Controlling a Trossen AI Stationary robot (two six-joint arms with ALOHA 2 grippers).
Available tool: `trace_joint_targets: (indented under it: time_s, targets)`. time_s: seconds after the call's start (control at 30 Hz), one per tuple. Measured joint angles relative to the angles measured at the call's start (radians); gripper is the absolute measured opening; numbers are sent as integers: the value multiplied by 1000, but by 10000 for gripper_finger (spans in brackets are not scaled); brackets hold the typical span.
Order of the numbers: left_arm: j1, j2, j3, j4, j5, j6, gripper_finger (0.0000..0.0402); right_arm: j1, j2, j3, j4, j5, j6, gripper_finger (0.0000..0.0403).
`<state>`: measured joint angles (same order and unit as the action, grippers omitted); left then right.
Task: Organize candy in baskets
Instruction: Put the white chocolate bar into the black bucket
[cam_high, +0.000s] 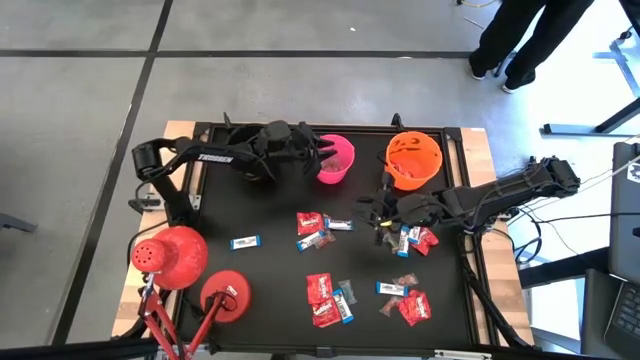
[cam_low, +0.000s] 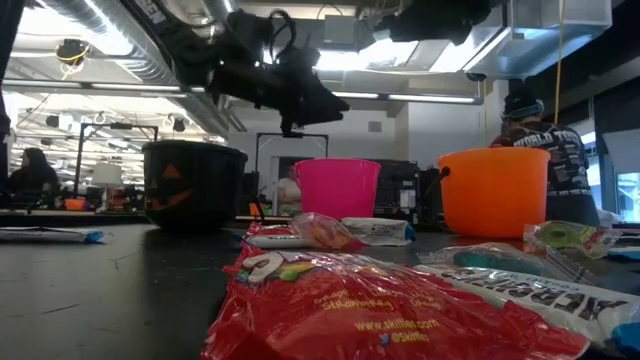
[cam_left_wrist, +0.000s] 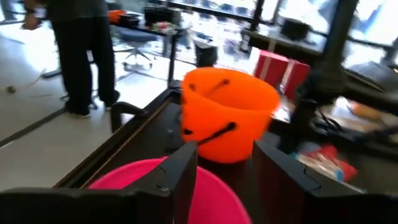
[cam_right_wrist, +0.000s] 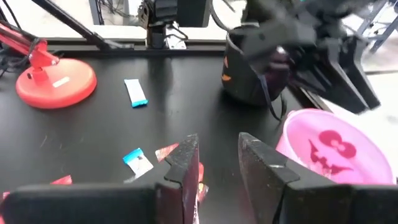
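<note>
Skittles lettering on red candy (cam_low: 340, 300); left pincer (cam_high: 322, 152) released over pink bucket (cam_high: 337, 160); right pincer (cam_high: 378, 212) released.

The left arm (cam_high: 205, 157), reaching along the worktop's far edge, carries white lettering that looks like the maker's name, "TROSSEN", though it is small. In the low view the red wrapper (cam_low: 390, 305) lying closest shows "skittles.com" in yellow print, seen right way up, and the white wrapper (cam_low: 560, 290) beside it bears large dark letters, also right way up, of which only something like "AERE" can be made out. The pink bucket (cam_right_wrist: 329, 149) and the black bucket (cam_low: 193, 183) carry only jack-o'-lantern faces, no words.
</note>
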<state>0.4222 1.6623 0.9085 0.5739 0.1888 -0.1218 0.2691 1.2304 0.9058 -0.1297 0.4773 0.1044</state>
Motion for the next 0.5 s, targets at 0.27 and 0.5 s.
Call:
trace_joint_targets:
  time_s: [0.27, 0.5]
  targets:
    - [-160, -246, 1, -442, -255, 203, 145, 0, 6, 0, -106, -51, 77, 111]
    - [-219, -485, -112, -574, -358, 205, 145, 0, 93, 0, -116, -53, 101, 111]
